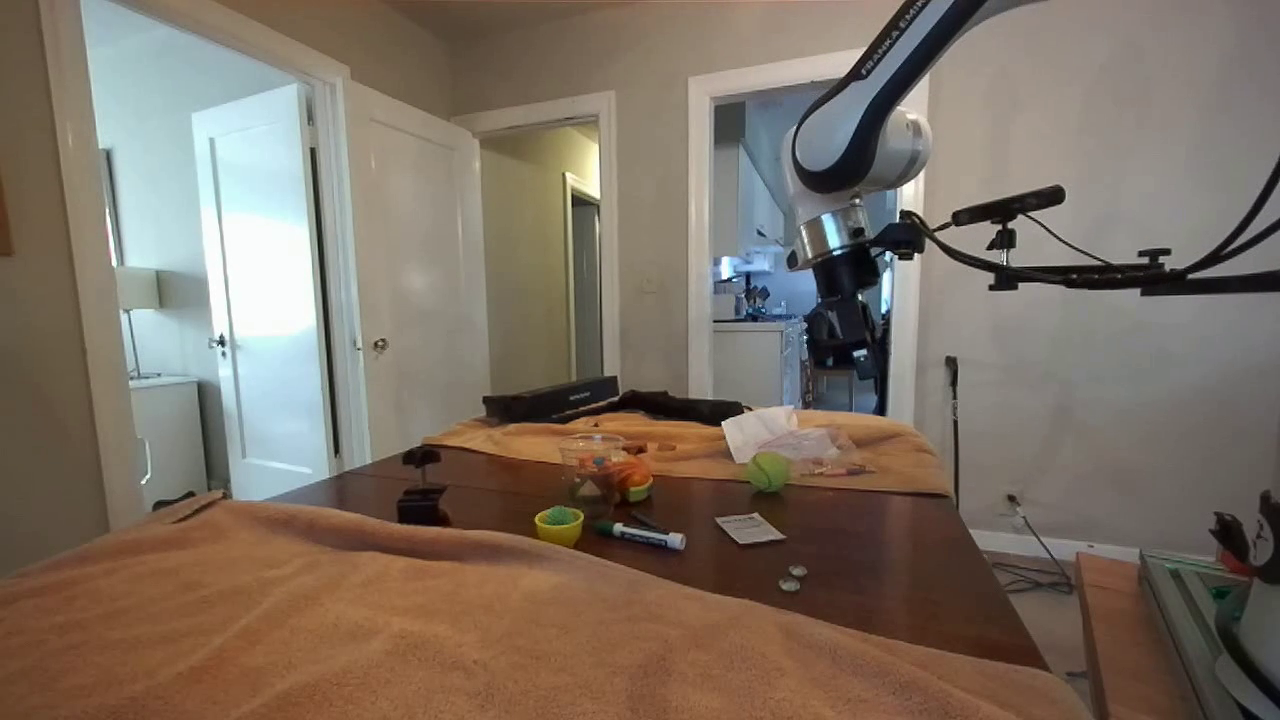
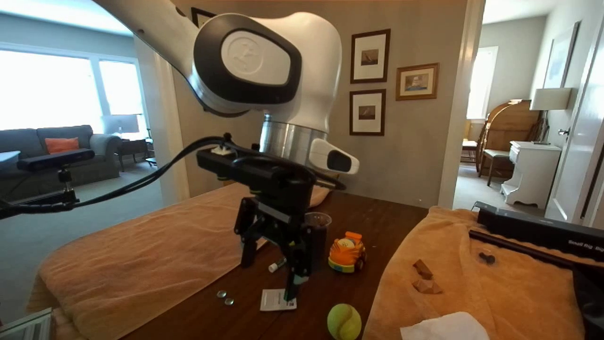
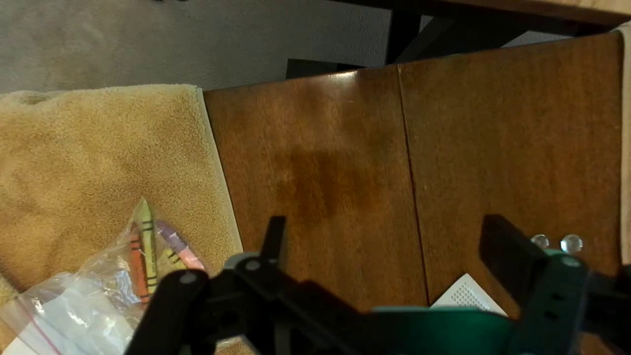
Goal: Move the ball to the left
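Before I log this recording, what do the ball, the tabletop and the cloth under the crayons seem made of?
Ball: likely felt-covered, matte, with a curved seam; the core is hidden.
Tabletop: wood or veneer, grain showing, with a slight sheen where light catches its edge.
Cloth: probably terry towelling, matte, with a fuzzy pile.

Here's the arm (image 1: pixel 838 140), glossy white, and in an exterior view pale FRANKA EMIK lettering (image 1: pixel 893 38) stands out on a black stripe (image 1: pixel 908 52)! A big rounded joint (image 2: pixel 269 63), too, its white oval panel (image 2: pixel 274 66) carrying an embossed emblem (image 2: pixel 245 54), a thick black ring (image 2: pixel 207 61) hugging it. Look under that: shiny metal collar (image 2: pixel 285 137), then a white spur (image 2: pixel 319 153) wearing a dark pad (image 2: pixel 339 161). Black cables (image 1: pixel 962 259), yes, paired strands, run beyond the right edge of the worktop (image 1: pixel 880 560)! And the gripper (image 3: pixel 386 235): black jointed links (image 3: pixel 552 301), pale round screw heads (image 3: pixel 571 262) dotting them, with a dark green patch (image 3: pixel 438 330), blurred, low in the wrist view.
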Motion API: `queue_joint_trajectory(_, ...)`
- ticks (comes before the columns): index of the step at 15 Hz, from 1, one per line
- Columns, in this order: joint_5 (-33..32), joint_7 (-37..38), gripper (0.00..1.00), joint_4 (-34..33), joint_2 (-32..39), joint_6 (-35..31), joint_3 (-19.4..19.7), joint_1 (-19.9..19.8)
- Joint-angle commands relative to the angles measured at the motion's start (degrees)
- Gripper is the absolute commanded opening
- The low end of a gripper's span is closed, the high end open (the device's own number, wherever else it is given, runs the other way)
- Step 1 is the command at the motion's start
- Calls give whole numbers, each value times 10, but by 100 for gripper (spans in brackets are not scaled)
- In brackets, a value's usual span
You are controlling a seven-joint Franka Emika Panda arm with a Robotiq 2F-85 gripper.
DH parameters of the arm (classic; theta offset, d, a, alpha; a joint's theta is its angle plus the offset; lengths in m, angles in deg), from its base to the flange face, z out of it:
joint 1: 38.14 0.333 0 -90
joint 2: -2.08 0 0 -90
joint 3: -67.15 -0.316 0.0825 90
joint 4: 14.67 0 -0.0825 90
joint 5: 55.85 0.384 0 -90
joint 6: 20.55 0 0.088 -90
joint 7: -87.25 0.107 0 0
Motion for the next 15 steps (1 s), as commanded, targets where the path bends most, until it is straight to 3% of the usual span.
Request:
queue_joint_trajectory(1,1,-1,100,-2,3,1,-6,-5)
queue_joint_trajectory(10,16,-33,97,4,52,-141,0,-10)
queue_joint_trajectory(11,17,-37,74,3,60,-152,0,-12)
queue_joint_trajectory(13,16,-49,69,-5,80,-161,0,-17)
queue_joint_trajectory(15,17,-67,53,-14,98,-155,0,-23)
